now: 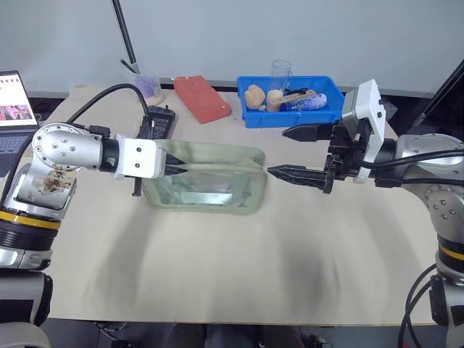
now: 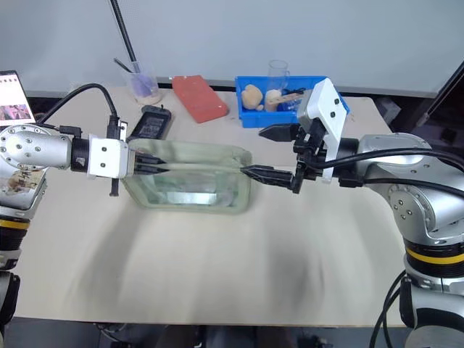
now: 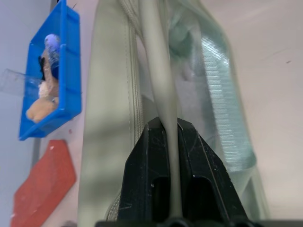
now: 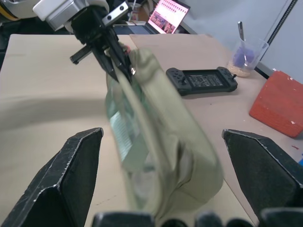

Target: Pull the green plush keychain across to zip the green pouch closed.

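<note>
Beige counter [image 1: 217,283]: left gripper [image 1: 176,166] jaws clamped on green pouch [image 1: 210,181] strap at 9 o'clock, right gripper [image 1: 290,152] jaws wide at 3. Risk: strap slips, pouch drags.

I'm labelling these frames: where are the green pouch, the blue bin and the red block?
green pouch [image 1: 217,190], left eye view, clear side panel.
blue bin [image 1: 290,117], left eye view, front wall.
red block [image 1: 201,98], left eye view, top face.
</note>
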{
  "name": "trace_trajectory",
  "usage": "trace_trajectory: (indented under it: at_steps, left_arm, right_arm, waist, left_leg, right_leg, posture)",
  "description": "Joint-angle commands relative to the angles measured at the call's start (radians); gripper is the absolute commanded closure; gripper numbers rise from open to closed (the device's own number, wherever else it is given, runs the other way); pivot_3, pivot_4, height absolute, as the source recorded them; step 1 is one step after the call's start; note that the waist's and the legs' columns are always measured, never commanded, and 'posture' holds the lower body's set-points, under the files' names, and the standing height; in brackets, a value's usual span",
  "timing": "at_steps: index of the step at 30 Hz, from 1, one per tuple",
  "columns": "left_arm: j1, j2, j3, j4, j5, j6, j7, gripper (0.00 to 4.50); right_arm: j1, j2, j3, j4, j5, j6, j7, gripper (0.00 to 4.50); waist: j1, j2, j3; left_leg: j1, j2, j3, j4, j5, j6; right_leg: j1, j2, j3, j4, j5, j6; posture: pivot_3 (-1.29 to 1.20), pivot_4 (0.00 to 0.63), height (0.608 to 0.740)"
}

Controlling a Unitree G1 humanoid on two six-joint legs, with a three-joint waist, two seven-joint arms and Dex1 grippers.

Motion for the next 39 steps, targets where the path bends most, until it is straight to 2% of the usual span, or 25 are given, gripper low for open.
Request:
trace_trajectory:
  at_steps: [1, 8, 12, 15, 18, 22, 27, 30, 39]
  left_arm:
    - [0.014, -0.012, 0.042, -0.072, -0.014, 0.01, 0.024, 4.4]
    - [0.039, -0.024, 0.049, -0.116, -0.005, 0.038, 0.031, 4.4]
    - [0.023, -0.027, 0.067, -0.136, -0.037, 0.101, 0.035, 2.99]
    - [-0.001, -0.041, 0.094, -0.186, -0.116, 0.227, 0.04, 1.51]
    - [-0.033, -0.053, 0.13, -0.292, -0.285, 0.462, 0.048, 0.03]
    - [-0.067, -0.051, 0.166, -0.398, -0.468, 0.702, 0.07, 0.03]
    - [-0.048, -0.01, 0.176, -0.474, -0.527, 0.799, 0.052, 0.03]
    - [-0.032, 0.0, 0.184, -0.499, -0.539, 0.813, 0.055, 0.0]
    - [0.003, 0.019, 0.21, -0.524, -0.543, 0.834, 0.075, 0.0]
  right_arm:
    - [-0.002, -0.016, -0.023, -0.029, 0.005, -0.014, 0.015, 0.0]
    - [-0.019, -0.015, -0.012, -0.004, -0.01, -0.02, 0.032, 0.0]
    - [-0.009, -0.035, 0.024, 0.019, -0.075, -0.061, 0.058, 0.0]
    - [0.006, -0.049, 0.058, 0.03, -0.129, -0.103, 0.086, 0.0]
    - [0.019, -0.049, 0.103, 0.048, -0.193, -0.156, 0.107, 0.0]
    - [0.022, -0.022, 0.148, 0.08, -0.25, -0.208, 0.118, 0.0]
    - [0.028, 0.013, 0.183, 0.112, -0.298, -0.253, 0.135, 0.0]
    - [0.023, 0.031, 0.188, 0.126, -0.311, -0.263, 0.139, 0.79]
    - [0.036, 0.065, 0.208, 0.159, -0.358, -0.313, 0.172, 3.86]
  waist:
    - [0.001, 0.0, 0.0]
    - [0.002, 0.0, 0.0]
    - [0.001, 0.0, 0.0]
    - [0.002, 0.0, 0.0]
    - [0.001, 0.0, 0.0]
    - [-0.003, 0.0, 0.0]
    - [-0.013, 0.0, 0.0]
    - [-0.012, 0.0, 0.0]
    - [-0.01, 0.0, 0.0]
  left_leg:
    - [0.0, 0.0, 0.0, 0.0, 0.0, 0.0]
    - [0.0, 0.0, 0.0, 0.001, 0.0, 0.0]
    - [0.0, 0.0, 0.0, 0.001, 0.0, 0.0]
    - [0.0, 0.0, 0.0, 0.001, 0.0, 0.0]
    - [0.0, 0.0, 0.0, 0.002, 0.0, 0.0]
    - [0.0, 0.0, -0.001, 0.002, 0.0, 0.0]
    - [0.001, 0.0, -0.002, 0.002, 0.0, 0.0]
    - [0.002, 0.0, -0.002, 0.002, 0.0, 0.0]
    - [0.002, 0.0, -0.002, 0.003, 0.0, 0.0]
  right_leg:
    - [0.0, 0.0, 0.0, 0.0, 0.0, 0.0]
    - [0.0, 0.0, 0.0, 0.001, 0.0, 0.0]
    - [0.0, 0.0, 0.0, 0.001, 0.0, 0.0]
    - [0.0, 0.0, 0.0, 0.001, 0.0, 0.0]
    - [0.0, 0.0, 0.0, 0.001, 0.0, 0.001]
    - [0.0, 0.0, 0.0, 0.001, -0.001, 0.002]
    - [0.0, 0.002, 0.0, 0.003, -0.001, 0.003]
    - [0.001, 0.002, 0.0, 0.003, -0.001, 0.003]
    - [0.001, 0.002, 0.0, 0.003, -0.001, 0.002]
  posture:
    - [0.0, 0.15, 0.74]
    - [0.0, 0.15, 0.74]
    - [0.0, 0.15, 0.74]
    - [0.0, 0.15, 0.74]
    - [0.0, 0.15, 0.74]
    - [0.0, 0.15, 0.74]
    - [0.0, 0.15, 0.74]
    - [0.0, 0.15, 0.74]
    - [0.0, 0.15, 0.74]
